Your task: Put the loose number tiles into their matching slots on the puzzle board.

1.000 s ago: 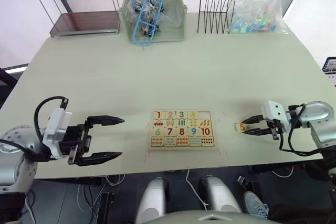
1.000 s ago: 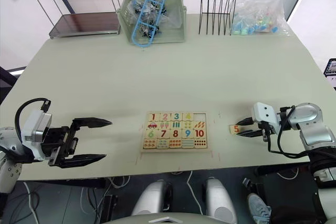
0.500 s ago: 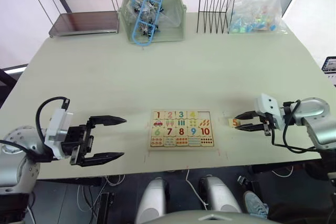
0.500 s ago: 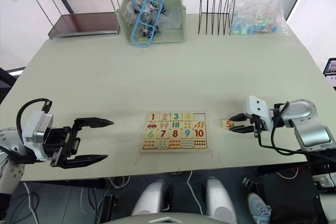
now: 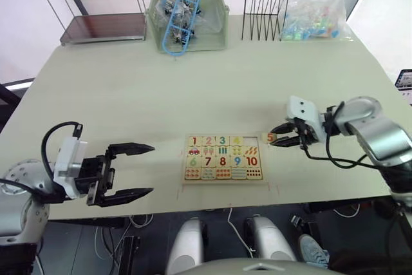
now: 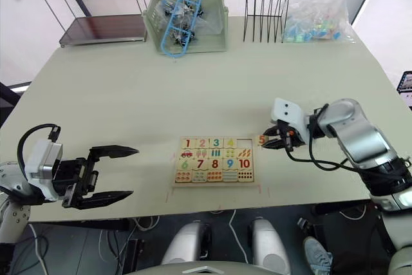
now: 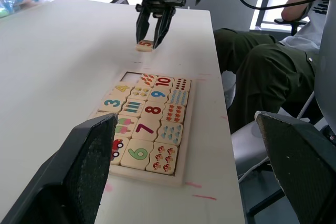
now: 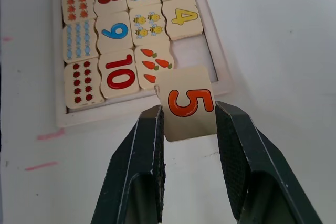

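Observation:
The puzzle board (image 5: 223, 157) lies near the table's front edge, with tiles 1 to 4 seated in its top row. The slot (image 8: 191, 53) beside the 4 is bare. My right gripper (image 5: 277, 140) is shut on the loose tile with the orange 5 (image 8: 189, 103), holding it at the board's top right corner, over the rim beside the bare slot. The tile is lifted clear of the table. My left gripper (image 5: 132, 170) stands open with nothing in it, well left of the board.
Along the table's back stand a metal shelf rack (image 5: 96, 4), a green bin (image 5: 188, 17) with blue items, a black wire rack (image 5: 265, 11) and a plastic bag (image 5: 315, 14) of coloured pieces. A person (image 7: 262, 66) sits at the table's front edge, toward the right.
My right gripper has carried the 5 tile leftward across the table to the board's right corner. The left gripper has barely moved.

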{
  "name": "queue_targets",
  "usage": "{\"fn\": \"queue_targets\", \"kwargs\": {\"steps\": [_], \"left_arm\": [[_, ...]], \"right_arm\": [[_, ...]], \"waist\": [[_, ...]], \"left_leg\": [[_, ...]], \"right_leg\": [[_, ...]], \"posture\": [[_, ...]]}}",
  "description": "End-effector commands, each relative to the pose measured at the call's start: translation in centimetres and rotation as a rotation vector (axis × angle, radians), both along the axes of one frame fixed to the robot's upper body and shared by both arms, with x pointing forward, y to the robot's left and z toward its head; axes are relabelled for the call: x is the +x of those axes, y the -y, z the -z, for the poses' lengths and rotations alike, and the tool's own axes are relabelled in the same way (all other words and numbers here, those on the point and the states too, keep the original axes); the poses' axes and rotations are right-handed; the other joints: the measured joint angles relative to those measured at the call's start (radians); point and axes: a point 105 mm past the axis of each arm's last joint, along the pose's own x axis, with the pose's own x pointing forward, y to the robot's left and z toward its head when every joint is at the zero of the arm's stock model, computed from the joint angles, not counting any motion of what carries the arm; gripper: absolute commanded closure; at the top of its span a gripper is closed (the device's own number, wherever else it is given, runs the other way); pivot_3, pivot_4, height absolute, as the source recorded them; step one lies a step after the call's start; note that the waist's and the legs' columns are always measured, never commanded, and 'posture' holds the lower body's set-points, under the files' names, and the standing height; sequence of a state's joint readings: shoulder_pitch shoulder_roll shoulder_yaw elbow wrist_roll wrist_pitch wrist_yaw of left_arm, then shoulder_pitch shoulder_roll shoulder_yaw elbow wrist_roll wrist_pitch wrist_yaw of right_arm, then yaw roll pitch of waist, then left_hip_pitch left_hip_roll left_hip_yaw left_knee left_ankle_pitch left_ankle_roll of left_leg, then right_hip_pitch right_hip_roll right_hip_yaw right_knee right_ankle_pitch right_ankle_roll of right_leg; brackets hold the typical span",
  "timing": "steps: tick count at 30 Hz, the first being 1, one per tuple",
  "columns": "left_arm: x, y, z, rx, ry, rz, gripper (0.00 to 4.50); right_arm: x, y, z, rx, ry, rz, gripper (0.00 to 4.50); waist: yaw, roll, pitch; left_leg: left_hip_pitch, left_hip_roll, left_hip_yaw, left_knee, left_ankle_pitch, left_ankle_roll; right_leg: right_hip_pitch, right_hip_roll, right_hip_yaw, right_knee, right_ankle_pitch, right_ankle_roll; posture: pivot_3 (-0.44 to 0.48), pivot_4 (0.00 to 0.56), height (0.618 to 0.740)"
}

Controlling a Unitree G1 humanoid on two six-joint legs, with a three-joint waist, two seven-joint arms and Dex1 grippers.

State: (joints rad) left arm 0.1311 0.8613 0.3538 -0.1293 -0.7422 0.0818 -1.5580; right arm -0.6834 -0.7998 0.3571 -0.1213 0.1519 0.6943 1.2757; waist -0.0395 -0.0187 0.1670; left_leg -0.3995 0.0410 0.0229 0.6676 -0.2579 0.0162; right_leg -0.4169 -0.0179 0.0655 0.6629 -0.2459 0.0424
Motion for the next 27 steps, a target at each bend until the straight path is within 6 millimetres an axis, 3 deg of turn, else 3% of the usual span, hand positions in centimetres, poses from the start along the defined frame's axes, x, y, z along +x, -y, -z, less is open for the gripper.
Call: {"fn": "queue_targets", "kwargs": {"steps": [1,9,27], "left_arm": [[-0.1,0.0,-0.8,0.008,0.047,-0.003,0.00],[-0.1,0.1,-0.8,0.008,0.053,-0.008,0.00],[-0.4,-0.1,-0.5,0.008,0.050,-0.025,0.00]], "right_arm": [[0.7,-1.0,-0.9,-0.060,0.024,0.013,3.64],[1.6,-4.2,-1.4,-0.163,0.000,0.058,3.64],[1.5,-5.6,0.1,-0.297,-0.023,0.063,3.64]], "waist": [[0.000,0.000,0.000],[-0.001,0.000,0.000],[-0.002,0.001,0.001]], "left_leg": [[0.000,0.000,0.000,0.000,0.000,0.000],[-0.001,0.000,-0.001,0.000,0.000,0.000],[-0.001,0.000,-0.002,0.000,0.000,0.000]], "right_leg": [[-0.001,0.000,0.000,0.000,0.000,0.000],[-0.001,0.000,-0.001,0.000,0.000,-0.001],[-0.001,-0.001,-0.001,0.000,0.000,-0.001]], "posture": [[0.000,0.150,0.740],[0.000,0.150,0.740],[0.000,0.150,0.740]]}}
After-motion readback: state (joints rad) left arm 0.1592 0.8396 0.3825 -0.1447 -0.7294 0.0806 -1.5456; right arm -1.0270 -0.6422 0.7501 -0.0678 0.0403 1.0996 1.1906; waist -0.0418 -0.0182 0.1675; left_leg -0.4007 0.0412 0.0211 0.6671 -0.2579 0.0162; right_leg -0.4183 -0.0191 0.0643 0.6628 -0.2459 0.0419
